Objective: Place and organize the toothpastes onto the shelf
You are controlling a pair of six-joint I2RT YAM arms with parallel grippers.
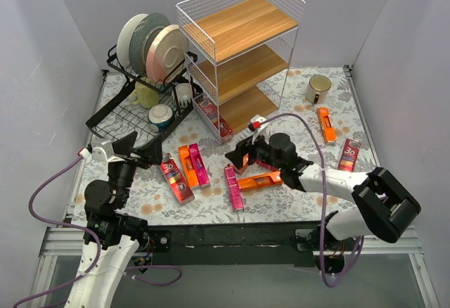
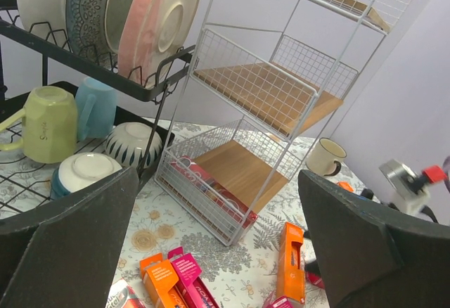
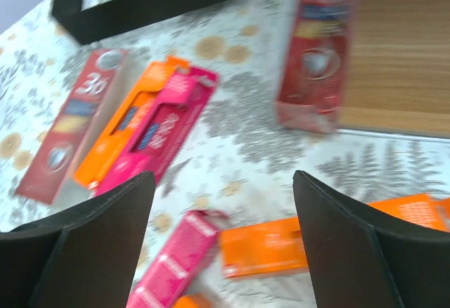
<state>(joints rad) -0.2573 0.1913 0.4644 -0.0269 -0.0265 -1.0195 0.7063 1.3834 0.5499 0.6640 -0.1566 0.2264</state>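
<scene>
Right jaws open and empty over loose toothpastes (image 3: 165, 129) (likely choosing one); shelf (image 3: 394, 55) ahead; left jaws open, idle.

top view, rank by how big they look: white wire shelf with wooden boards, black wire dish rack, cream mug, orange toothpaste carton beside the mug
1. white wire shelf with wooden boards
2. black wire dish rack
3. cream mug and orange toothpaste carton: about alike, carton longer, mug wider, so no ranking

White wire shelf (image 1: 197, 34), matt wooden boards (image 1: 242, 30)
</scene>
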